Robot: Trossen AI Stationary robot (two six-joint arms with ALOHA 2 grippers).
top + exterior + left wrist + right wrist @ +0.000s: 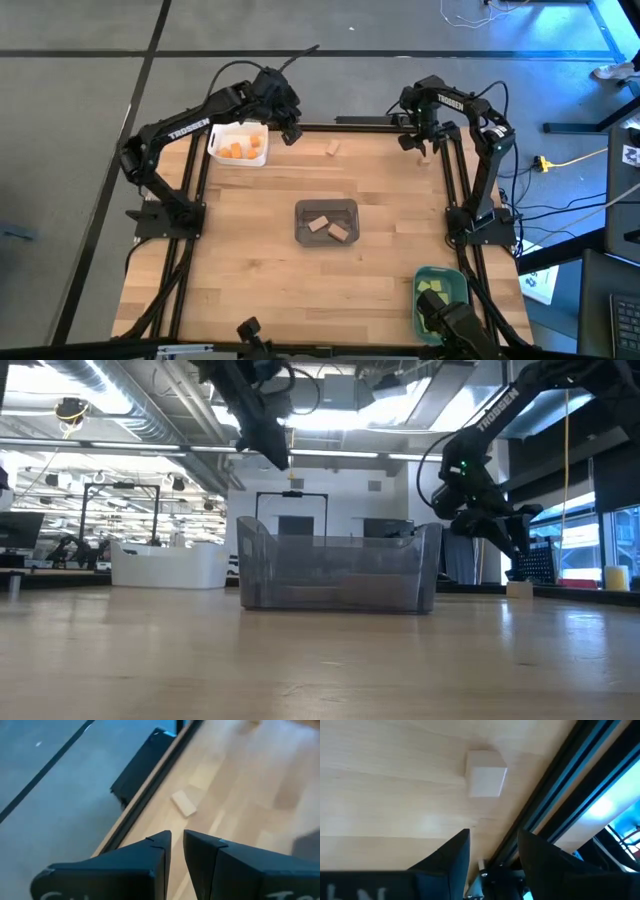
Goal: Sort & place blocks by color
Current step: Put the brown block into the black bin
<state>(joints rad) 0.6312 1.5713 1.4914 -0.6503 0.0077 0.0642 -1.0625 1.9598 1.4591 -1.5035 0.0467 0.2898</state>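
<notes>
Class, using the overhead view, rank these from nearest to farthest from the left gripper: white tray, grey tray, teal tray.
From the left gripper:
1. White tray, beside it at the table's far left corner.
2. Grey tray, mid-table.
3. Teal tray, near right corner.

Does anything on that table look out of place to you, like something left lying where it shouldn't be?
Two tan blocks lie loose on the bare table along its far edge, one near the middle, another under the right gripper, while two similar ones sit in the grey tray.
</notes>
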